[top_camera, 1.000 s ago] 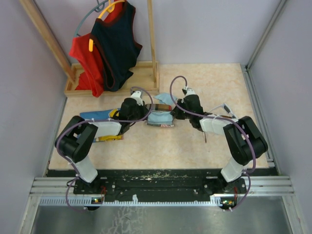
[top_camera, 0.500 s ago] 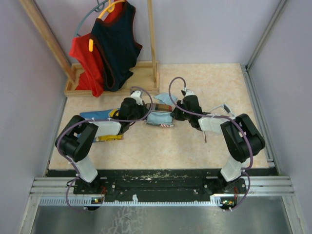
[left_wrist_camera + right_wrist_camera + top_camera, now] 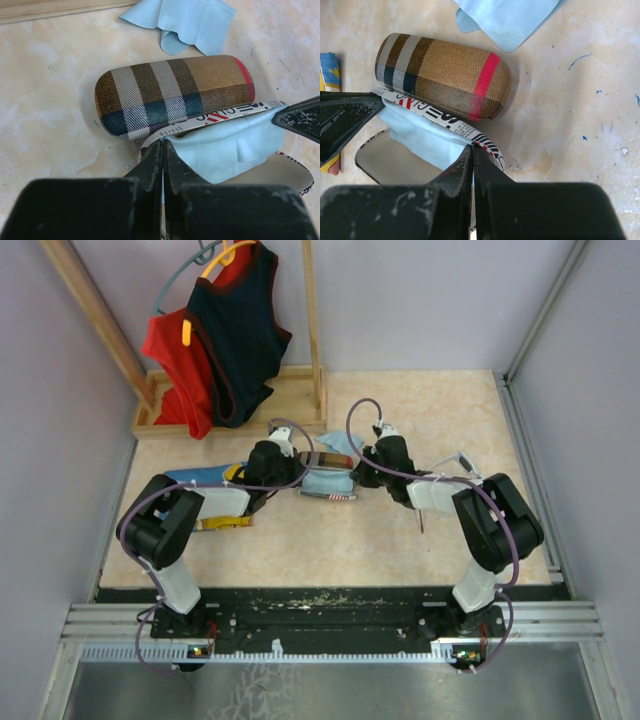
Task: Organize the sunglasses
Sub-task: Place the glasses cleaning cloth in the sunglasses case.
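Sunglasses: we spot only white-grey pair [image 3: 461,459], beside right arm, back behind its tips; brown pair unseen. Left gripper [image 3: 162,145] and right gripper [image 3: 472,148] both pinched tight, tips at opposite rims of open newsprint case [image 3: 227,112] — we judge steadying it around blue cloth [image 3: 225,147]. Plaid case [image 3: 175,90] just beyond. Newsprint lettering unreadable.

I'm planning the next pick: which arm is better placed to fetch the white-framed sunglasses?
Right. The white-framed sunglasses lie by the right arm; the left hand sits at the printed case's left end, pinching its rim.
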`<state>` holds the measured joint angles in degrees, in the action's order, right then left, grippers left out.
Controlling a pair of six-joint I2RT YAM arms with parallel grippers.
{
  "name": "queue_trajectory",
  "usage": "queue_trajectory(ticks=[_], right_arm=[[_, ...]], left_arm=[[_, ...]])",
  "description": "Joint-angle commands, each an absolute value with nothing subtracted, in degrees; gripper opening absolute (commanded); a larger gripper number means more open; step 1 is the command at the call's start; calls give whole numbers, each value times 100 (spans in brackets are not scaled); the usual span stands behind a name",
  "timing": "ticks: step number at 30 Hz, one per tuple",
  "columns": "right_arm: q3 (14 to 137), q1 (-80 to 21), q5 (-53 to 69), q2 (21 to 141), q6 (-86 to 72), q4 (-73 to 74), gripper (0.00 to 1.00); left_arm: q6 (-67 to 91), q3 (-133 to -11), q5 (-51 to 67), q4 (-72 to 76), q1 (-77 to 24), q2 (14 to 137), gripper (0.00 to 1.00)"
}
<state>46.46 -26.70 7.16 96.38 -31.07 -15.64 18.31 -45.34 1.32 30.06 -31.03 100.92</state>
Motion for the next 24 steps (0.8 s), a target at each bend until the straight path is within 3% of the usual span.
queue_trajectory(ticks=[1,16,19,24], right_arm=[[4579,-2618,546,9540,-3118,-1782,0],[4570,-2615,605,9514,-3154,-1718,0],[4579,-2613,621,9515,-3152,-1722,0],[4589,-2614,711,9518,-3162,-1749,9]], left_arm=[[1731,-4744,33,3242,-3043,10171,0],[1711,-4838,130,3331,-3041,10270,5],[1717,-4851,132,3318,-3041,10283,11],[1701,-4844,141,3296,-3042,10283,23]])
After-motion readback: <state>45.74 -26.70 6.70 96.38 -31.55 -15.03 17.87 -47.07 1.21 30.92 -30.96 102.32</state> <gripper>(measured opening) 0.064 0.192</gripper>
